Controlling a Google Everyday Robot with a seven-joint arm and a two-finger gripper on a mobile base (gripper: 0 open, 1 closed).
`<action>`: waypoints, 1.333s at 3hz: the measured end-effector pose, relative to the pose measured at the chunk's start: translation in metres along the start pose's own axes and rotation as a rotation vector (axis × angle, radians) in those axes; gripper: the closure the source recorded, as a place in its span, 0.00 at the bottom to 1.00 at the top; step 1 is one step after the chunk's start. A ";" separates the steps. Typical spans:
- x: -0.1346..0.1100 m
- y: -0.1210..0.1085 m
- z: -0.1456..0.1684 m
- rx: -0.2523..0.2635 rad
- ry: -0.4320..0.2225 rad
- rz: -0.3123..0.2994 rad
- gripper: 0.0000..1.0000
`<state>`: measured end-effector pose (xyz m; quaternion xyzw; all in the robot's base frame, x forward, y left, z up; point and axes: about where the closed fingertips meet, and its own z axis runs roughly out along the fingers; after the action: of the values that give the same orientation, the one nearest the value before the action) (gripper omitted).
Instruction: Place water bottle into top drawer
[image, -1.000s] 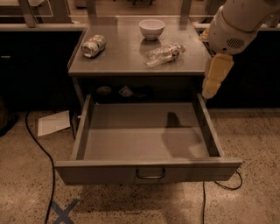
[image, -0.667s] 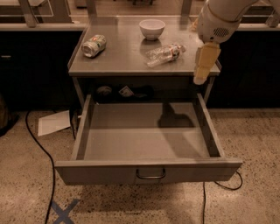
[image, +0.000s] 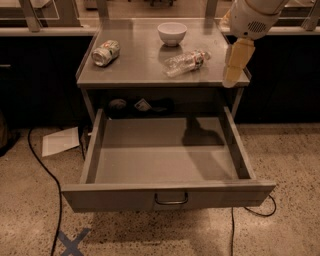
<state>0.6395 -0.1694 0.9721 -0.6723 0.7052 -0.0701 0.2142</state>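
Observation:
The water bottle (image: 186, 62), clear and crinkled with a dark-and-red label, lies on its side on the metal table top (image: 135, 70), right of centre. My gripper (image: 234, 67) hangs from the white arm at the table's right edge, a little right of the bottle and apart from it. It holds nothing. The top drawer (image: 125, 198) is pulled fully open below the table top. Its inside is bare, and its curved pull handle (image: 171, 200) is at the centre of the front panel.
A green-and-white can (image: 105, 52) lies at the table's left and a white bowl (image: 172, 33) stands at the back. Dark objects (image: 145, 106) sit on the shelf behind the drawer. Paper (image: 60, 141), cables (image: 42, 170) and a blue tape cross (image: 70, 242) lie on the floor.
My gripper has moved up and to the left, from beside the drawer's right side to the table's right edge, closer to the bottle. The bottle and drawer have not moved.

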 end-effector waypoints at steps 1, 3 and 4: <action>-0.017 -0.022 0.026 0.026 -0.042 -0.038 0.00; -0.076 -0.095 0.120 0.057 -0.060 -0.198 0.00; -0.077 -0.102 0.130 0.059 -0.063 -0.193 0.00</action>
<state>0.7845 -0.0782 0.9109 -0.7322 0.6278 -0.0899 0.2485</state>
